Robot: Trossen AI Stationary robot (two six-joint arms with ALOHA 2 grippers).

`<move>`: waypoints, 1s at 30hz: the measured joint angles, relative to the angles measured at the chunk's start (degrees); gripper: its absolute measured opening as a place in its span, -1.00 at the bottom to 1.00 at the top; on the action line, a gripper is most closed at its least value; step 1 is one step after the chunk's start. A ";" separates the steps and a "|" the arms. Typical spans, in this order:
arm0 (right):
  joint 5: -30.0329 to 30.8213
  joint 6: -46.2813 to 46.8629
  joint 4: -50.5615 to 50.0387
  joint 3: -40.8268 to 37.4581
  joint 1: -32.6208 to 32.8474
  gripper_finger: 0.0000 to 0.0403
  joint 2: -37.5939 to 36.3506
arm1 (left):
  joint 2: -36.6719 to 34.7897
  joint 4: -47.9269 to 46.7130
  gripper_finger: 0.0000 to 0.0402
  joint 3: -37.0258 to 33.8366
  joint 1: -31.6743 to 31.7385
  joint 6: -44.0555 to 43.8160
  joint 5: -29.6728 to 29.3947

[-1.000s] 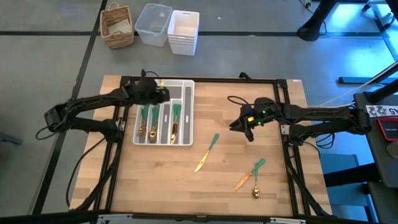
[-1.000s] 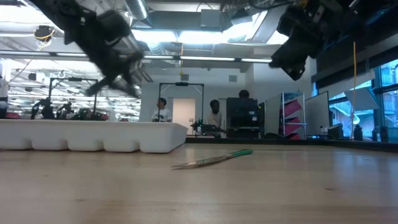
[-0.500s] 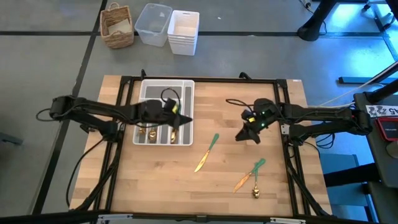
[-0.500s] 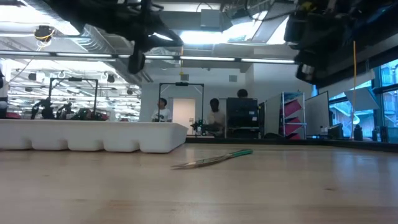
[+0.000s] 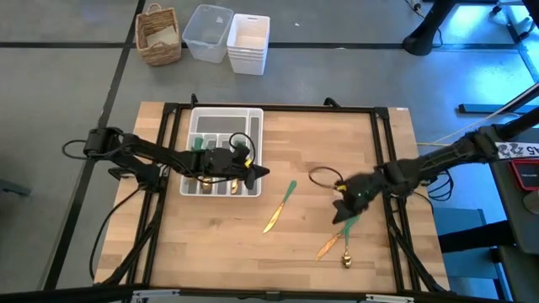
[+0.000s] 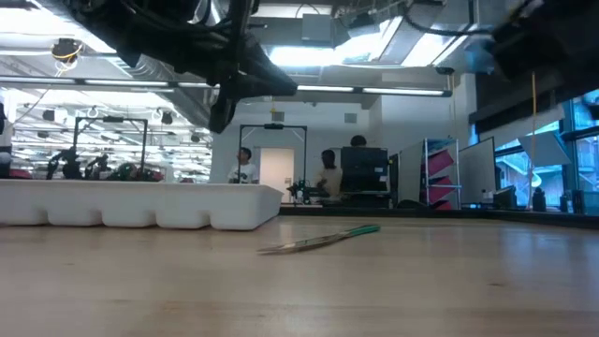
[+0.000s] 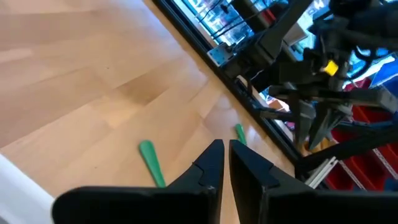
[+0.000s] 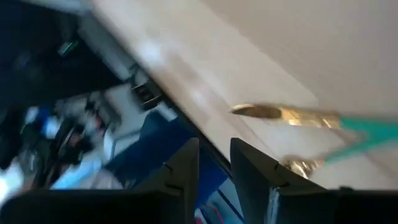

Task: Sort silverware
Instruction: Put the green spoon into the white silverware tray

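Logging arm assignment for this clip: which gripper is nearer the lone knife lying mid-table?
Left. The left gripper hovers just off the tray's corner, close to the knife handle. The right gripper is farther off, over the two pieces near the table's right edge.

The table (image 5: 295, 252) is surfaced in pale wood boards with a smooth, matt finish. The tray (image 5: 221, 118) looks like white plastic, smooth and dull. The silverware (image 5: 280, 206) is seen with gold-coloured, shiny metal heads and green handles of a plain, smooth look. Behind the table, a woven basket (image 5: 159, 35) and a translucent plastic bin (image 5: 207, 32) are seen.
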 joint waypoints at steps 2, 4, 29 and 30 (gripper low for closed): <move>6.83 9.21 -2.20 0.00 5.19 -0.53 0.08 | 0.14 -0.01 -0.91 0.00 0.00 0.14 0.02; 13.12 18.01 -3.86 0.02 9.92 -0.53 0.69 | 0.09 0.20 -0.91 0.00 0.00 0.28 0.02; 20.72 51.65 1.29 0.00 21.82 -0.53 25.15 | -0.07 -0.03 -0.91 0.00 -1.55 8.96 0.73; 20.89 51.67 1.29 0.00 21.47 -0.53 25.70 | -0.07 -0.03 -0.91 0.00 -1.80 9.16 0.72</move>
